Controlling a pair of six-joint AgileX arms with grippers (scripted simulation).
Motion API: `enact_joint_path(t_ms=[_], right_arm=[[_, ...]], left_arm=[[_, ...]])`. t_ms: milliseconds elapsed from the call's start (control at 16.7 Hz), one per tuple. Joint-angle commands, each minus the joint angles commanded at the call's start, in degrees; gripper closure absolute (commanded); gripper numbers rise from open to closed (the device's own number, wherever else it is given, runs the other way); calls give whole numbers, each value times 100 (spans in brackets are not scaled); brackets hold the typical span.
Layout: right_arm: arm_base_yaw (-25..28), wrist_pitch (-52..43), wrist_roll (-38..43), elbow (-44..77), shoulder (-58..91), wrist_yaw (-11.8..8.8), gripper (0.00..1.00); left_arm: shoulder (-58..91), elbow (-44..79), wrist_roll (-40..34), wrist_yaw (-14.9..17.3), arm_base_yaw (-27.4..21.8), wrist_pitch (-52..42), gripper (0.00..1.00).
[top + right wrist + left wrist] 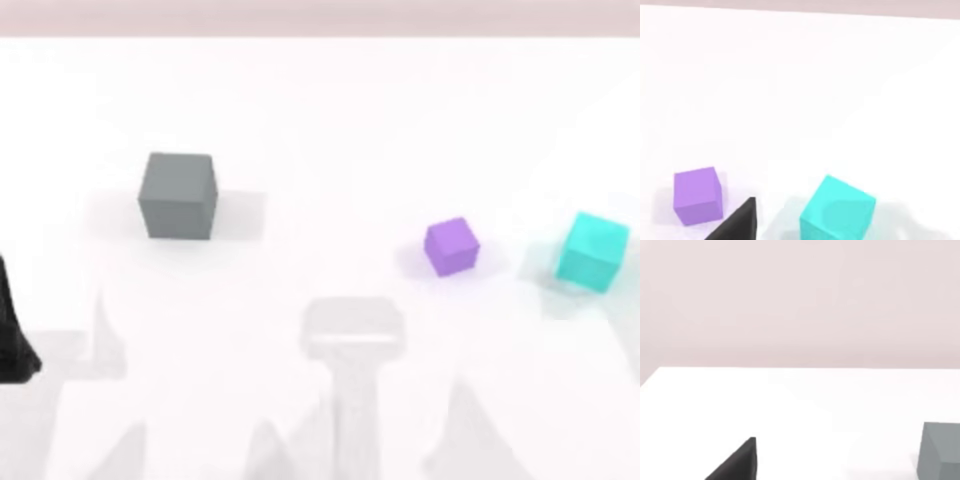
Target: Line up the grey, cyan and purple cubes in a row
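The grey cube [178, 195] stands at the table's left [940, 452]. At the right lie the small purple cube [451, 246] and, beyond it near the right edge, the cyan cube [592, 251], turned at an angle. The three are apart, none held. My left gripper [843, 472] hangs at the left edge, nearer than the grey cube, and only one dark finger [742, 465] shows. My right gripper [782, 232] is out of the top view. Its one visible finger [742, 225] points between the purple cube [696, 195] and the cyan cube [837, 210]. Both stand open and hold nothing.
The left arm [12, 335] shows as a dark shape at the table's left edge. The white table [330, 120] ends at a pale wall along the far side. Grey arm shadows fall across the near part.
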Motion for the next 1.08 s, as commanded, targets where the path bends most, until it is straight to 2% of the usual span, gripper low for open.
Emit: enact_joint_path(t_ms=[360, 600, 840, 1080], right_arm=[[736, -2174, 191, 3273, 4130, 27, 0], [1188, -3468, 315, 5147, 6365, 30, 0], [1535, -4417, 420, 6722, 8080, 28, 0], [1734, -4930, 483, 7666, 9039, 27, 0]], left_arm=[[0, 0, 0, 0, 0, 0, 0], [0, 0, 0, 0, 0, 0, 0], [0, 0, 0, 0, 0, 0, 0], [0, 0, 0, 0, 0, 0, 0]])
